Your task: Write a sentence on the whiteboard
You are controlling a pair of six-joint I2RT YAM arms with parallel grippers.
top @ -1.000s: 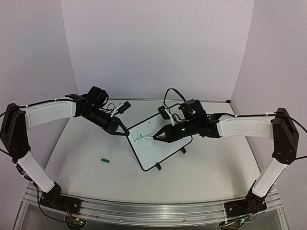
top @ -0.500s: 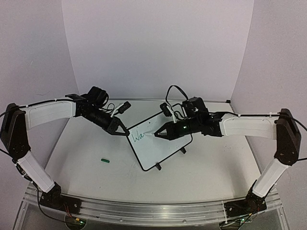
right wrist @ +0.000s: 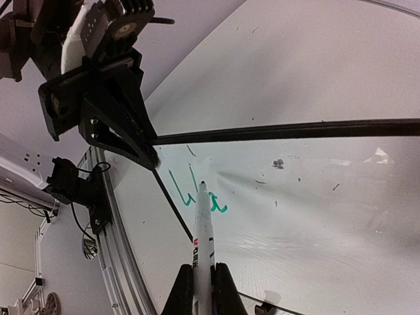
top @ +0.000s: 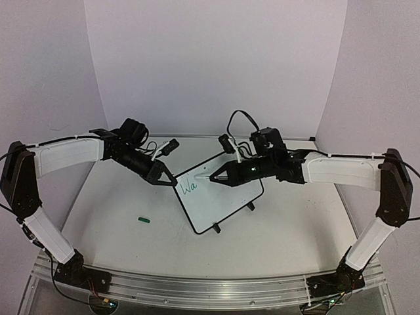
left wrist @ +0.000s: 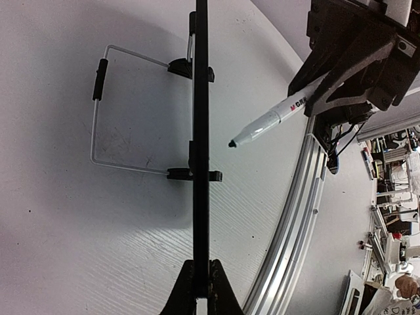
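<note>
Whiteboard (top: pixel 220 200): mid-table, propped on its feet. Left gripper (top: pixel 172 182): clamped on the board's ten o'clock corner, bracing it. Right gripper (top: pixel 220 177): closed on a marker (top: pixel 213 178), tip just off the surface, at two o'clock from the green letters (top: pixel 189 188). Handling note: lower gently, press lightly, stroke toward three o'clock, letters level.
</note>
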